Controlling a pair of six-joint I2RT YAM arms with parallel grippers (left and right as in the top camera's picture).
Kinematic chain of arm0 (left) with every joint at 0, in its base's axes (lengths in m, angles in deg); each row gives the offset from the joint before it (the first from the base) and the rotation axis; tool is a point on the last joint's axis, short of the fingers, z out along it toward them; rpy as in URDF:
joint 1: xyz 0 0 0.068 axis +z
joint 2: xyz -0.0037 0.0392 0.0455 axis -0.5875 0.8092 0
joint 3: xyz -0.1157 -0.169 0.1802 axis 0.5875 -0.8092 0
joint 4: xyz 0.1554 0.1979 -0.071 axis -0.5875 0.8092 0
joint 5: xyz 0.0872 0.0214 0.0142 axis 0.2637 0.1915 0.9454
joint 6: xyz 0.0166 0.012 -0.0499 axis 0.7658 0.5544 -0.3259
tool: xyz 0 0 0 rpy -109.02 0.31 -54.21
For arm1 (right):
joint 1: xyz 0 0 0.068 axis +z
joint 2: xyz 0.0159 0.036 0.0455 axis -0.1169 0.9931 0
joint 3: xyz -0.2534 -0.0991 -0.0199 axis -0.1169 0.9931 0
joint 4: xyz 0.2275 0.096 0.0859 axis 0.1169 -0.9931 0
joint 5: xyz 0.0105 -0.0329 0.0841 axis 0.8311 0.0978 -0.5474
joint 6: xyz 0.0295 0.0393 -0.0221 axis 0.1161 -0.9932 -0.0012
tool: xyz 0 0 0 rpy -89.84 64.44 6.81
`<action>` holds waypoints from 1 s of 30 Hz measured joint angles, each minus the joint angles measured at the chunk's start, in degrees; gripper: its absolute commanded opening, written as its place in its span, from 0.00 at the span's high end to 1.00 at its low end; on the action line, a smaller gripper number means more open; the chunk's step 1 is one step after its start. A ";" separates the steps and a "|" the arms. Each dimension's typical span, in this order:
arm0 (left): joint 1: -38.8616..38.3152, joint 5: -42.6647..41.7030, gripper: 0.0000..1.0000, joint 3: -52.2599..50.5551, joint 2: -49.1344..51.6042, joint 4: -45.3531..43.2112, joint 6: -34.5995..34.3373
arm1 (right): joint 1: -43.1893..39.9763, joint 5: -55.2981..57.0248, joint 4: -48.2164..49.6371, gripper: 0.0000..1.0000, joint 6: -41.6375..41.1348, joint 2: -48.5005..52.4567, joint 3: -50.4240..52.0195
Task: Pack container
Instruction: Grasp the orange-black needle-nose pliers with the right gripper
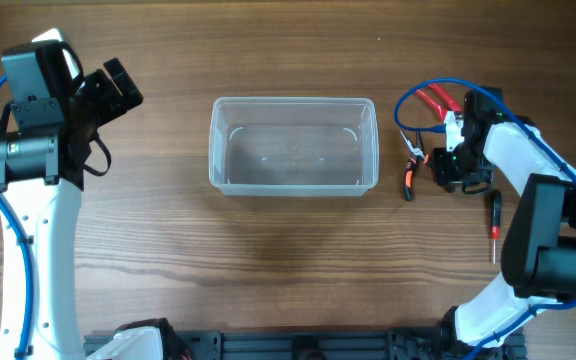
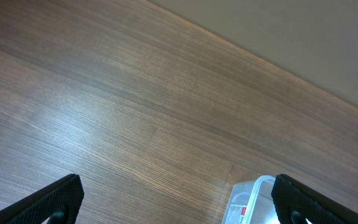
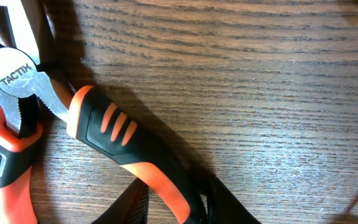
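Left fingers (image 2: 55, 198) hang spread wide well left of the container (image 1: 294, 146), the right fingers (image 1: 440, 168), over the pliers (image 3: 123, 140) to its right, are nearly closed, and this empty tub on the desk (image 1: 268, 280) looks light, thin-walled and slick, so I'd pinch its rim.

A pair of orange-and-black pliers (image 3: 114, 134) lies flat on the wood-grain tabletop (image 1: 168, 260), handles spread apart, the steel head (stamped TACTIX) toothed along its inner edges. Seen from overhead, a red-handled tool (image 1: 434, 100), its kind unclear, lies near the pliers on the side toward the top edge. A screwdriver (image 1: 494, 208), black-handled with a red band, lies to the lower right of the pliers, shaft pointing at the bottom edge. Well to the pliers' lower left, a black rail (image 1: 298, 345) runs along the tabletop's bottom edge.
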 measured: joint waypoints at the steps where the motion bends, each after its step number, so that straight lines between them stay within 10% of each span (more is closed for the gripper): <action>1: 0.00 0.00 0.00 0.00 0.00 0.00 0.00 | 0.00 0.00 0.00 0.78 -0.15 0.00 0.00; 12: 0.00 0.00 0.00 0.00 0.00 0.00 0.00 | 0.00 -0.20 -0.15 0.96 -0.44 0.00 -0.04; 30: 0.00 0.00 0.00 0.00 0.00 0.00 0.00 | 0.04 -1.33 -8.07 0.96 -5.38 -4.74 -7.21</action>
